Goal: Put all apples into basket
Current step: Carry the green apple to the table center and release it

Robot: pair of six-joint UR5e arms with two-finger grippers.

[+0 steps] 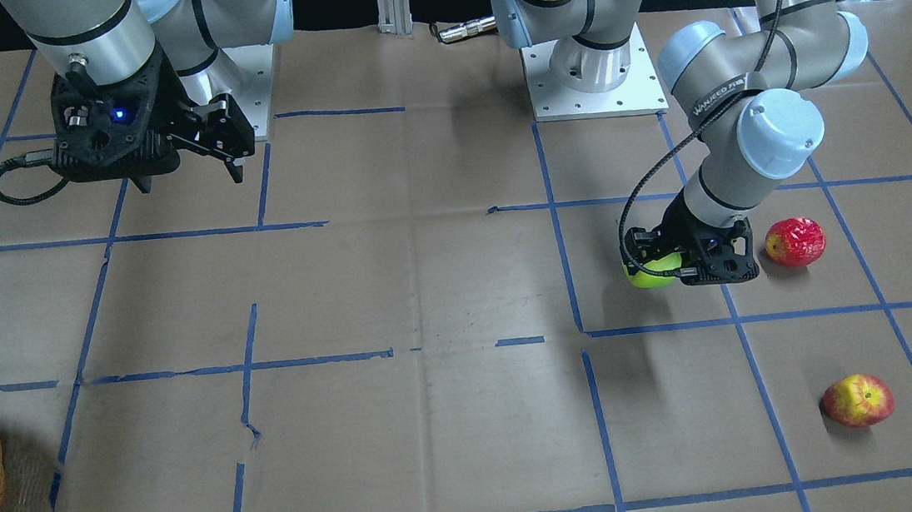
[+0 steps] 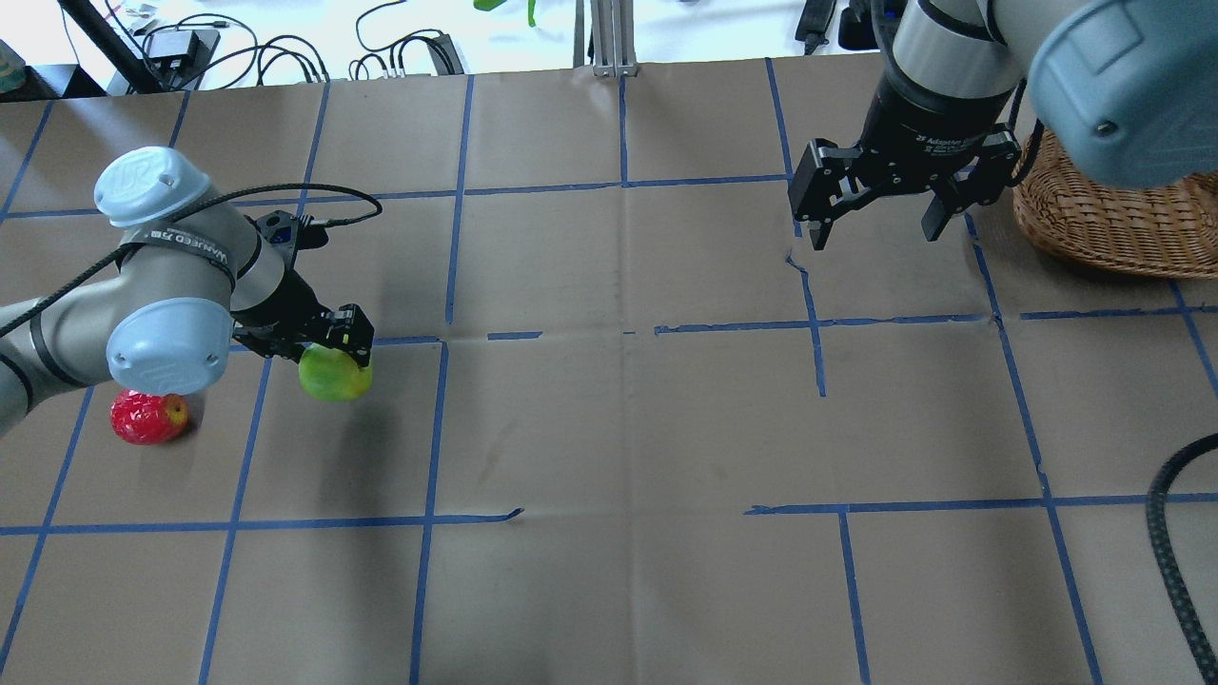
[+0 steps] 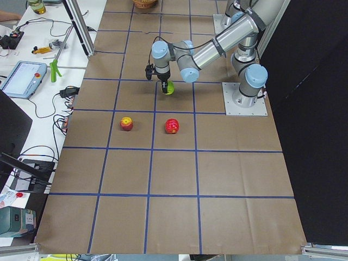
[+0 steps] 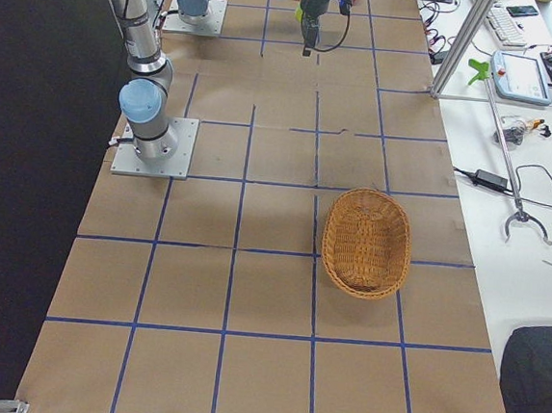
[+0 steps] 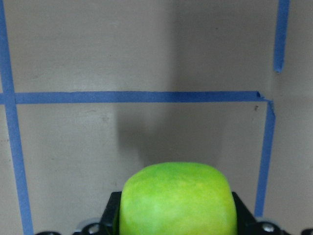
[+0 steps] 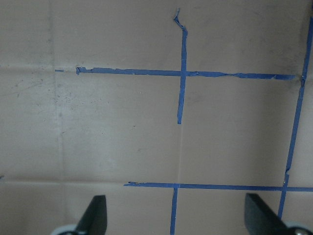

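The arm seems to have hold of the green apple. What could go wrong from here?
1. The round lime-green apple is pinched only at two sides by the left gripper, and the woven wicker basket stands far away: it might slip on the long carry.
2. The glossy red apple lies close beside the left arm; a swing could knock it rolling.
3. The open right gripper hovers high on the basket's side of the table, so the arms might crowd each other.

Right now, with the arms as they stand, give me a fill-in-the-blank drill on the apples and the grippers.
The apple clamped in the left gripper is ____ in colour.
The right gripper hangs open, holding ____.
The basket contains ____ apples.
The number of apples lying free on the table is ____.
Missing words: green; nothing; no; two.
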